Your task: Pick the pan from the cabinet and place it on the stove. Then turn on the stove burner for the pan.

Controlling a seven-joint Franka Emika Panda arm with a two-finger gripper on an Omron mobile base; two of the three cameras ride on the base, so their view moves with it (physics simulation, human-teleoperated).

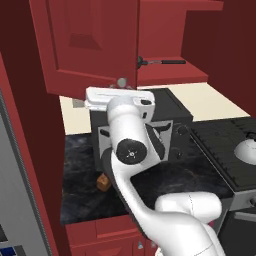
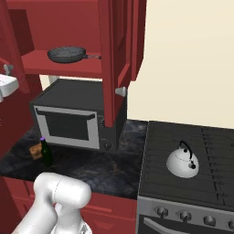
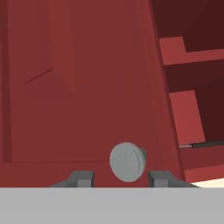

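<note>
Hand view: fingers point(image 3: 120, 178) spread just wider than the round silver knob point(image 3: 127, 161) of the cabinet door point(image 3: 78, 87), one tip either side, nothing clamped, apparently not touching it. Left base view: same door point(image 1: 85, 45) swung well open, hand point(image 1: 117, 97) at its lower edge by the knob point(image 1: 121, 82). Right base view: pan point(image 2: 67, 55) flat on the lower cabinet shelf point(image 2: 64, 66), handle pointing right, above the microwave point(image 2: 68, 116) on the tabletop point(image 2: 91, 167). Stove point(image 2: 183, 160) to the right, well apart from the pan, white kettle point(image 2: 183, 161) on one grate, row of knobs along the steel front.

Step in hand, by the look: finishing with the door, letting go of its knob. Pan not yet touched. Next move calls for backing clear of the door, rising to the shelf, then gripping the pan by rim or handle without striking the door edge. Burner still to be lit afterwards.

No brands, labels or writing legible anywhere; small bottle point(image 2: 45, 153) on the tabletop too small to read.
</note>
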